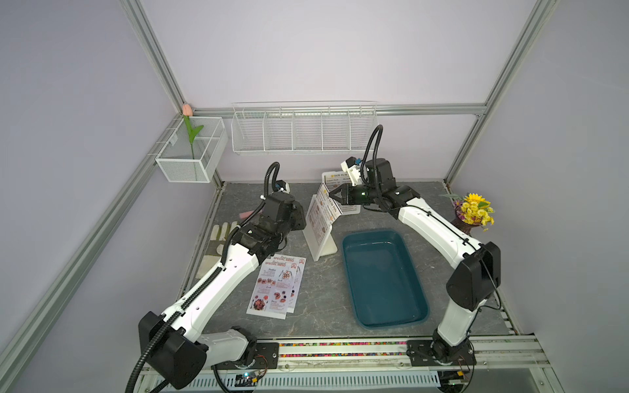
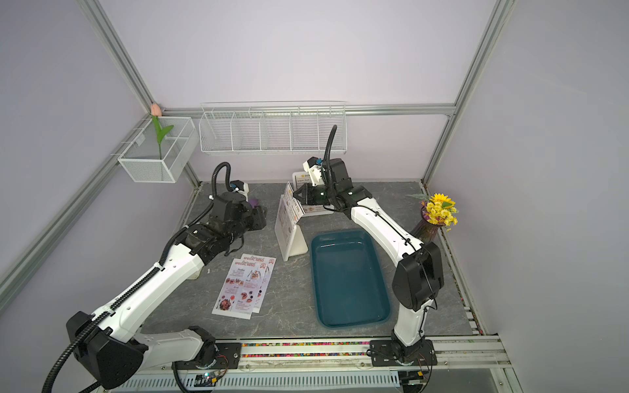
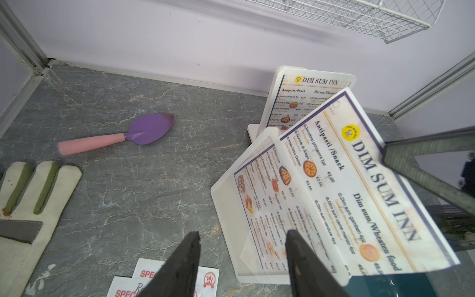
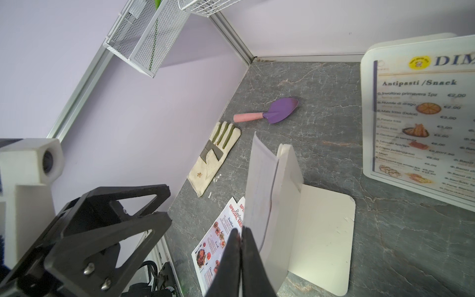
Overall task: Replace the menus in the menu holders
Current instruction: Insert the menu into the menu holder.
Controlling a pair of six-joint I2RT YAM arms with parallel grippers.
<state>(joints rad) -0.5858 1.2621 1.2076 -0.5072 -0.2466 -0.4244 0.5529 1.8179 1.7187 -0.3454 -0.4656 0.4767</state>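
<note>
your right gripper [image 4: 241, 234] clamped the top edge of the menu [image 3: 359, 192], half out of its holder [image 3: 226, 205]; your left gripper [image 3: 241, 236] hung open alongside; table [image 3: 154, 192] lay bare toward the trowel [image 3: 149, 128].

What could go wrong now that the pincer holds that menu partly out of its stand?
The right pincer pinches the DIM SUM INN menu only at its edge, and the sheet curves: it might crease or slip free. The left pincer is open, not clamping the holder, so a pull could drag or tip it.
</note>
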